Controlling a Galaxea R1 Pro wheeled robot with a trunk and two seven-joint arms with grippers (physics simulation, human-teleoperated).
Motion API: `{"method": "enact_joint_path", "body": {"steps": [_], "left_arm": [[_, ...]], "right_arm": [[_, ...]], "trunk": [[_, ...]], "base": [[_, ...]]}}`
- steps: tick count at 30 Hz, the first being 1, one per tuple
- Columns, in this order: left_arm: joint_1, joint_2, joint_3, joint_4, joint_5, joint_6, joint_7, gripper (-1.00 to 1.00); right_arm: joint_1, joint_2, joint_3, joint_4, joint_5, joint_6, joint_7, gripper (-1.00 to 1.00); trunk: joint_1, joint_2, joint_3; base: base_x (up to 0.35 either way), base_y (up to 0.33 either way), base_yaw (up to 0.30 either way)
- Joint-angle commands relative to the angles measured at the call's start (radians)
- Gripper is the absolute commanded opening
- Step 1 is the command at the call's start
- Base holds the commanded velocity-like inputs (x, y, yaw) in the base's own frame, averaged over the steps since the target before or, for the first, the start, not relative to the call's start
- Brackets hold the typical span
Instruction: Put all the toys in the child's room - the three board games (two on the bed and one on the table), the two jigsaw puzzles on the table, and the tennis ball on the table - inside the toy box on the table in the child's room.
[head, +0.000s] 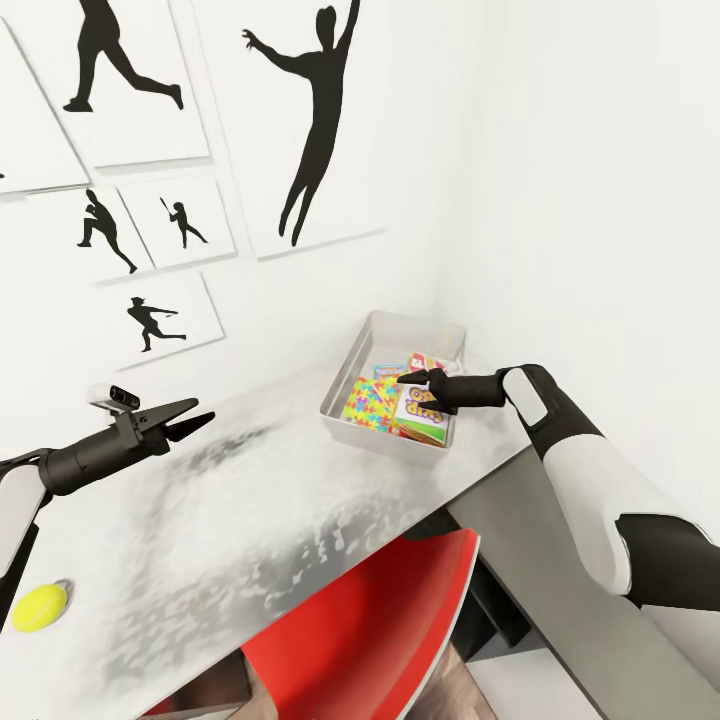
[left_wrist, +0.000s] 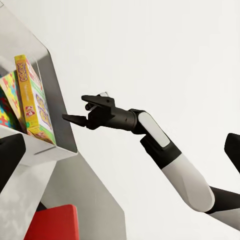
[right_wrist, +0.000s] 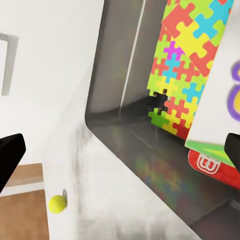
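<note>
Looking down from the head camera, I've got the toy box (head: 352, 365) near the far corner of the table (head: 250, 520), close to the white wall. Inside it I can see a jigsaw puzzle (head: 367, 402) lying in bright interlocking pieces, with a board game (head: 420, 412) leaning beside it, its yellow and red printed face up. From the left wrist camera that game box (left_wrist: 34, 102) lies tilted, face up, in the bin, puzzle colours just behind it.

My right gripper (head: 418, 391) hangs over the box's right side, just above the game, fingers spread and nothing between them; the left wrist camera shows the same open claw (left_wrist: 80, 111) clear of the bin. The right wrist camera looks straight into the box at the puzzle (right_wrist: 182, 82) and the game's white and red print (right_wrist: 215, 165).

My left gripper (head: 185, 419) hovers above the bare tabletop, well apart from the box, fingers parted, empty.

The tennis ball (head: 39, 607) sits on the table near its front left edge, well away from both claws; I catch it small in the right wrist camera too (right_wrist: 57, 203). A red chair (head: 370, 630) is tucked under the table.
</note>
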Motion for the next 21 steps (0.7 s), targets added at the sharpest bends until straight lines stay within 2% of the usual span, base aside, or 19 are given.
{"method": "enact_joint_path", "body": {"steps": [1,4,8,11,14,16,21], "left_arm": [[-0.001,0.000,0.000,0.000,-0.003,0.003,-0.004,1.00],[-0.001,0.000,0.001,0.000,-0.003,0.003,-0.004,1.00],[-0.001,0.007,0.012,0.000,-0.003,0.003,-0.005,1.00],[0.000,0.012,0.026,0.000,-0.002,0.003,-0.005,1.00],[0.001,0.018,0.030,0.000,-0.002,0.003,-0.006,1.00],[0.002,0.029,0.032,0.000,-0.002,0.003,-0.006,1.00],[0.003,0.054,0.033,0.000,-0.002,0.003,-0.008,1.00]], "right_arm": [[-0.001,0.000,0.000,0.000,0.008,0.002,0.009,1.00],[-0.001,-0.001,-0.001,-0.006,0.008,0.002,0.012,1.00],[0.000,-0.018,-0.007,-0.110,0.008,0.011,0.099,1.00],[0.004,-0.058,-0.008,-0.184,0.008,0.011,0.188,1.00],[0.015,-0.089,-0.009,-0.216,0.007,0.011,0.234,1.00],[0.042,-0.123,-0.010,-0.250,0.006,0.011,0.289,1.00],[0.118,-0.186,-0.011,-0.319,0.002,0.011,0.427,1.00]], "trunk": [[0.001,-0.002,-0.002],[0.001,-0.002,-0.002],[0.001,-0.002,-0.002],[0.001,-0.002,-0.002],[0.001,-0.002,-0.002],[0.001,-0.002,-0.002],[0.001,-0.002,-0.002]], "base": [[0.000,0.000,0.000],[0.000,0.000,0.000],[0.000,0.000,0.000],[0.000,0.000,0.000],[0.000,0.000,0.000],[0.000,0.000,0.000],[0.000,0.000,0.000]]}}
